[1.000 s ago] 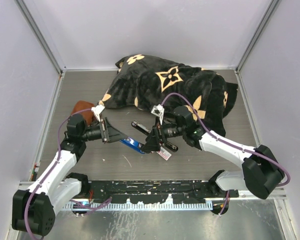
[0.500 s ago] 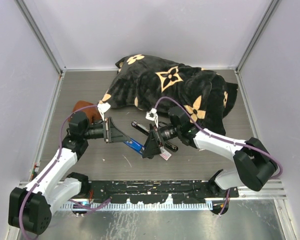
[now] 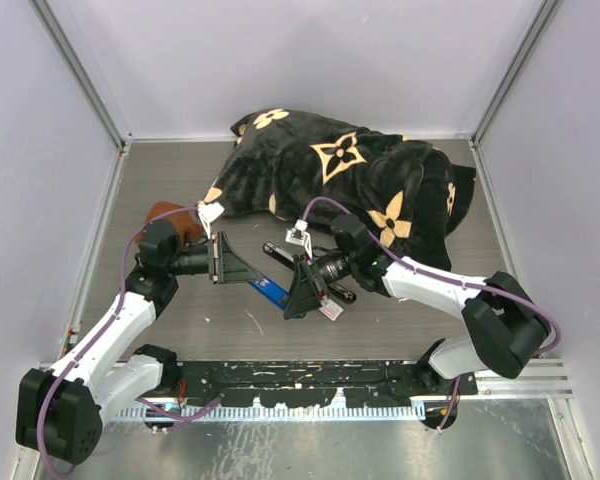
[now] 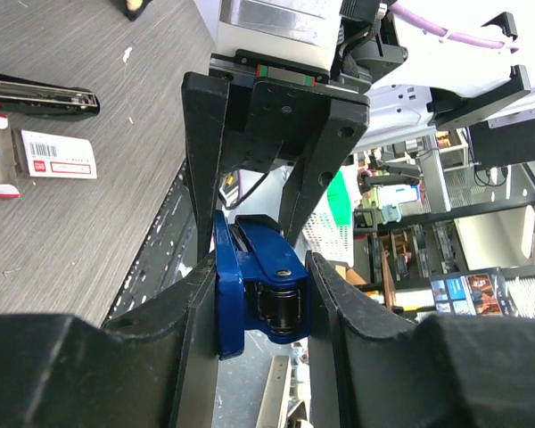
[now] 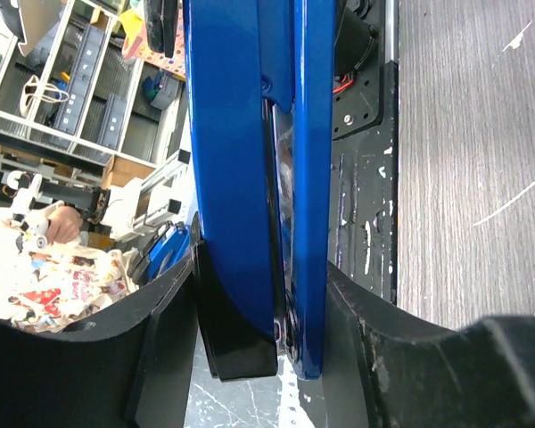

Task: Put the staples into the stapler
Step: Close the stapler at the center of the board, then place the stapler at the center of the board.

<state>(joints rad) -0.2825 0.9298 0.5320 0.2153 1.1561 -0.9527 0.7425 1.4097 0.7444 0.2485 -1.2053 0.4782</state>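
Left gripper [image 4: 257,272] and right gripper [image 5: 266,267] both clamp the stapler [image 3: 271,291]. Staples [image 4: 58,153] lie on the table [image 4: 62,232] nearby: a light, crushable box, probably best pinched gently across its long edges

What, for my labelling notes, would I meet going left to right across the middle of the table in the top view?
brown object → left gripper → blue stapler → right gripper → staples box. The black stapler and patterned blanket span several of these, so they are left out.
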